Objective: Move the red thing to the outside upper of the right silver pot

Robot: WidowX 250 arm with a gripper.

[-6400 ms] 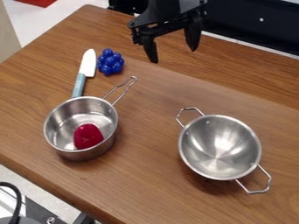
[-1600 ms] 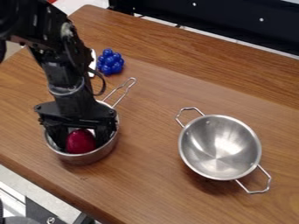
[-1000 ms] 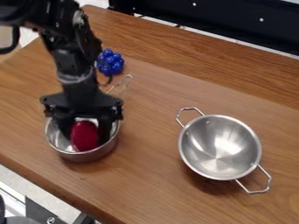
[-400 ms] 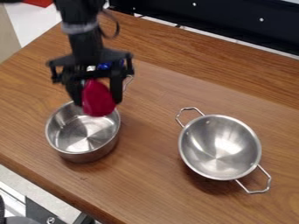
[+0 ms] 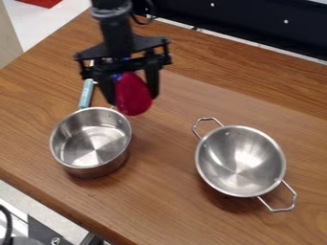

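My gripper (image 5: 135, 92) hangs over the table's upper left part, just above and to the right of the left pot. It is shut on the red thing (image 5: 133, 98), a rounded piece held up in the air between its fingers. To the lower right, the right silver pot (image 5: 240, 161) rests on the wood with its two wire handles pointing upper left and lower right. The red thing is well apart from that pot.
The left silver pot (image 5: 91, 142) stands at the left with nothing in it. Behind it lies a knife with a light-blue handle (image 5: 85, 94). The blue berry-like cluster (image 5: 117, 76) is mostly hidden behind my gripper. A black panel (image 5: 256, 26) runs along the back.
The gripper went down into the left pot, took hold of the red thing and lifted it out. Since then it has moved to the right with it. Both pots stand about where they were.
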